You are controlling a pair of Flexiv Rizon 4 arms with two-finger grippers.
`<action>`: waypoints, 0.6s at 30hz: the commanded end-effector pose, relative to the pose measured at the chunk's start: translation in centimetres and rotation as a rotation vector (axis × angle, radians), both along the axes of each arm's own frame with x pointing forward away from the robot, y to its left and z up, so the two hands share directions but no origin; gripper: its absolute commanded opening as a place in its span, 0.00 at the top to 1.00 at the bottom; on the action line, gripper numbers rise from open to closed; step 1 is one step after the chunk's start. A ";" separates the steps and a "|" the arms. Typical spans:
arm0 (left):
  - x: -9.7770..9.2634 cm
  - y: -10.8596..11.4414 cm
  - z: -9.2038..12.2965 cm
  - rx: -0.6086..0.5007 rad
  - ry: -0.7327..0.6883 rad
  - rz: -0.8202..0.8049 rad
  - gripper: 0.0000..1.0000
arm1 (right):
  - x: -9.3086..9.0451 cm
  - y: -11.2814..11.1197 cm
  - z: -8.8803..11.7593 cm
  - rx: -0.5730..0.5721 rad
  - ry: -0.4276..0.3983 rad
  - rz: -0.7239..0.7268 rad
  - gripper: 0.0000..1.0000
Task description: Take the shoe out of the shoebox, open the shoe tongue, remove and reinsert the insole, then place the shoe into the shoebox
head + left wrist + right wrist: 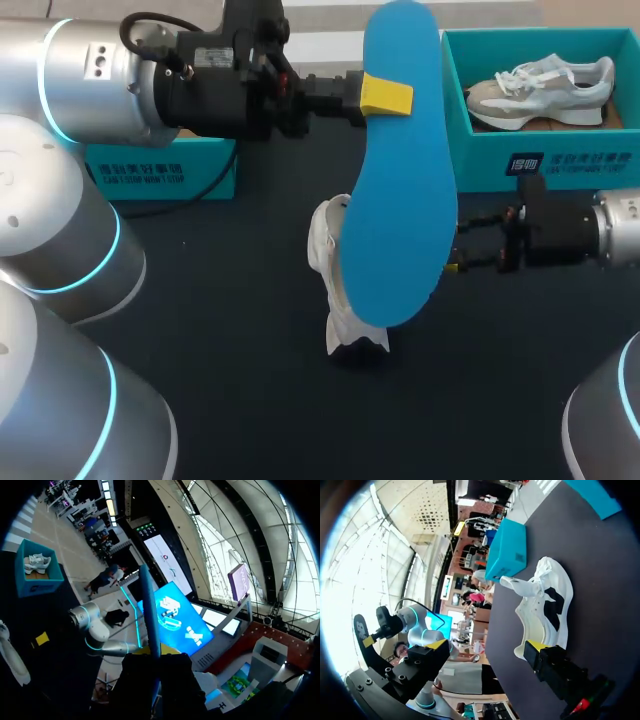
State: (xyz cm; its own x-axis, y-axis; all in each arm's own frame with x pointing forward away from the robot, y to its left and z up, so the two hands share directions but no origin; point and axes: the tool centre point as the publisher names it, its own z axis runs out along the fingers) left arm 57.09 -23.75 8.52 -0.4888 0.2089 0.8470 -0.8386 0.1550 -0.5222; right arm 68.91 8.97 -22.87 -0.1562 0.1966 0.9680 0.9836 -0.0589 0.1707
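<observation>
Left gripper is up high over the table, yellow tips pinching the blue insole near its upper end. The insole hangs flat-on to the head camera, its lower end dangling in front of the white shoe. From the left wrist it shows edge-on, running straight out from between the fingers.

Down below, the shoe sits on the dark table, partly hidden behind the insole. The right gripper comes in low from the right, its 2 fingers spread wide. 1 yellow tip sits just beside the shoe's edge, the other stands well clear of it. The shoe lies ahead of that tip, not between the fingers.

Back right, the teal shoebox holds a 2nd sneaker. A 2nd teal box sits back left, under the left arm.
</observation>
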 end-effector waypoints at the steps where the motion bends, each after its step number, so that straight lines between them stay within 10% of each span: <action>1: -0.1 -0.2 -0.1 -0.001 0.000 0.002 1.00 | 0.4 0.2 0.3 -0.016 0.009 0.005 0.00; 18: -0.1 -0.2 -0.1 -0.001 0.000 0.002 1.00 | 0.8 0.0 0.8 0.000 0.010 -0.028 0.00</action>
